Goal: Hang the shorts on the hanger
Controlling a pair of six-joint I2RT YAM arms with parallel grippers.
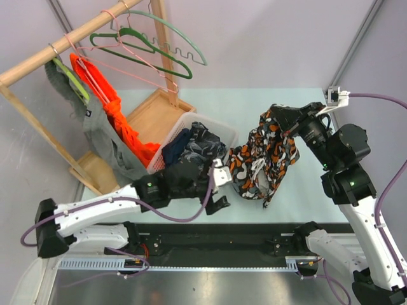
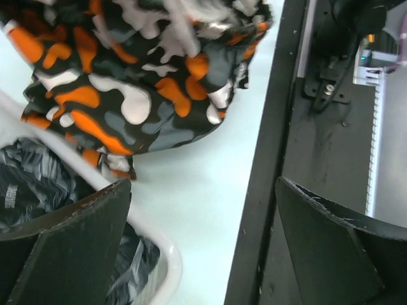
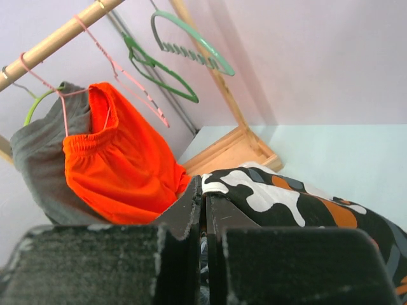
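Pretty clearly a robotics lab, not anyone's laundry room. Two white robot arms (image 1: 95, 213) are bolted to a black rail (image 1: 210, 238) at the edge of a pale surface (image 1: 235, 105). The walls (image 1: 267, 38) are bare grey, and a wooden clothes rail (image 1: 63, 44) and white basket (image 1: 166, 135) sit there like props.

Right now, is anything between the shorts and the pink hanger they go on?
The white basket sits low between the shorts and the pink hanger; the dark green hanger hangs close beside it, on the shorts' side.

Blob-printed shorts (image 1: 264, 155) hang from right gripper, above table (image 1: 305, 190); pink hanger (image 3: 127, 75), seemingly empty, hangs on rail (image 1: 38, 59).
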